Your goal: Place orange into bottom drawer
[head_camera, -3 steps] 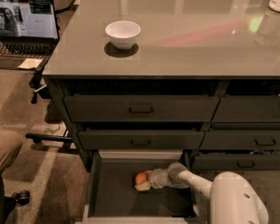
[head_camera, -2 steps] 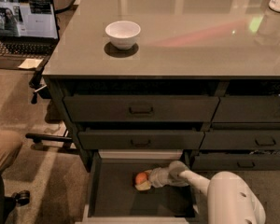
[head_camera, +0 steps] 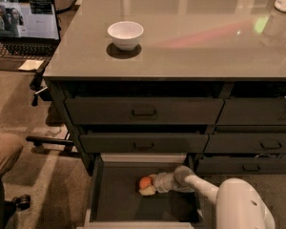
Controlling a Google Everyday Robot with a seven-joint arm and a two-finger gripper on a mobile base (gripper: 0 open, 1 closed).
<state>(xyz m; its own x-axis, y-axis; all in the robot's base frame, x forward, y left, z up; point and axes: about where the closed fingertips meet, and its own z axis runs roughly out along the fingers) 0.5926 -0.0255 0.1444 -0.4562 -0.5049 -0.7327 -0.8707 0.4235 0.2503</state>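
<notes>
Placement step: the tool sits inside the bottom drawer, with the orange at its tip. Grip state: cannot tell. Next: confirm release, then retract.

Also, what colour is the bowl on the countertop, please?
The bowl is white, camera view; the gripper is in the bottom drawer by the orange.

The counter and bottom drawer are viewed from above, in front; the claw is seen inside the drawer.
</notes>
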